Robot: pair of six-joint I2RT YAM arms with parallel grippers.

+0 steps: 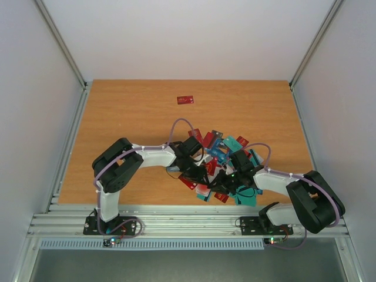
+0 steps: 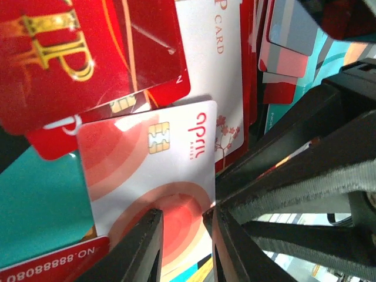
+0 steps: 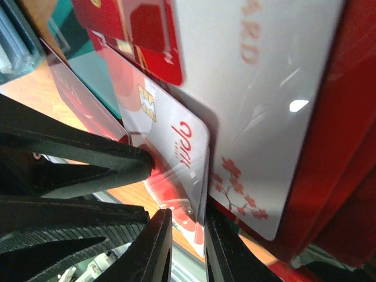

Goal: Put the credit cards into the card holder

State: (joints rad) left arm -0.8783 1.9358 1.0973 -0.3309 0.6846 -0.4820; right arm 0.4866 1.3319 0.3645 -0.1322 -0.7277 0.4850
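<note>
Left wrist: april card [image 2: 147,170] between left fingers [image 2: 138,252]; right fingers [image 3: 150,252] straddle corner.

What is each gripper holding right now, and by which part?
The right fingers are open around one corner of the april card. The left fingers touch the same card, but a grip cannot be told.

Robotics test cell in a laboratory: plain white panels [image 1: 188,35] box in a wood-grain surface [image 1: 129,111] on three sides, bare aluminium rails [image 1: 188,222] line its near edge, and a left arm [image 1: 120,170] and right arm [image 1: 305,200] stand bolted there, trailing exposed purple cables [image 1: 176,125]
</note>
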